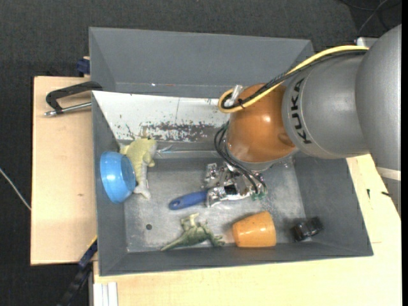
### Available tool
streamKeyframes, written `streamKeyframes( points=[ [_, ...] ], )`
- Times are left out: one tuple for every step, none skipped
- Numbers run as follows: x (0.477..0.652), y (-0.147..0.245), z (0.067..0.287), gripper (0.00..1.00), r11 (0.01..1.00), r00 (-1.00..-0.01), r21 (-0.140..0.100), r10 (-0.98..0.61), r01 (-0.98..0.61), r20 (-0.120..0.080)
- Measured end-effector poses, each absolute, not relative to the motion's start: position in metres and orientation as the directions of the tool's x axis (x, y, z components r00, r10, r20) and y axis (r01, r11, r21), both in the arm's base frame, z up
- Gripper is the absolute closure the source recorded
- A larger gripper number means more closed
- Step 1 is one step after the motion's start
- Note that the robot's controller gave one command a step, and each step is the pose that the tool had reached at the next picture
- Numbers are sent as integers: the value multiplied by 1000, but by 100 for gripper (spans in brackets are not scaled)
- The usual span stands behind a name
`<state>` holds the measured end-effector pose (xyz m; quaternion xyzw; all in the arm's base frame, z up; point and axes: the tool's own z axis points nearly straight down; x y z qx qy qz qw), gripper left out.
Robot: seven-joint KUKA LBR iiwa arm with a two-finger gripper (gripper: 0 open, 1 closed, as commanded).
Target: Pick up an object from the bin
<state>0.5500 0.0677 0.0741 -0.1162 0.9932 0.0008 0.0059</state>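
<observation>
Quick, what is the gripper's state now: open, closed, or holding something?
Gripper: cannot be told. It is low in the bin, at the end of the blue-handled tool.

One end of the blue-handled tool (187, 201) is covered by the gripper (224, 193); the bin (191, 62) is partly hidden by the arm (344, 107), itself cut off at the right.

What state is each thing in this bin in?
Blue bowl: tipped on its side.
Pale dinosaur: lying beside the bowl.
Blue-handled tool: lying flat, one end at the gripper.
Green dinosaur: lying flat.
Orange cup: tipped on its side.
Small black object: resting by the right wall.
</observation>
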Motion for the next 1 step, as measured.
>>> streamKeyframes(
  points=[
    [547, 82, 208, 100, 890, -890, -2, -455, -455, -11]
  ],
)
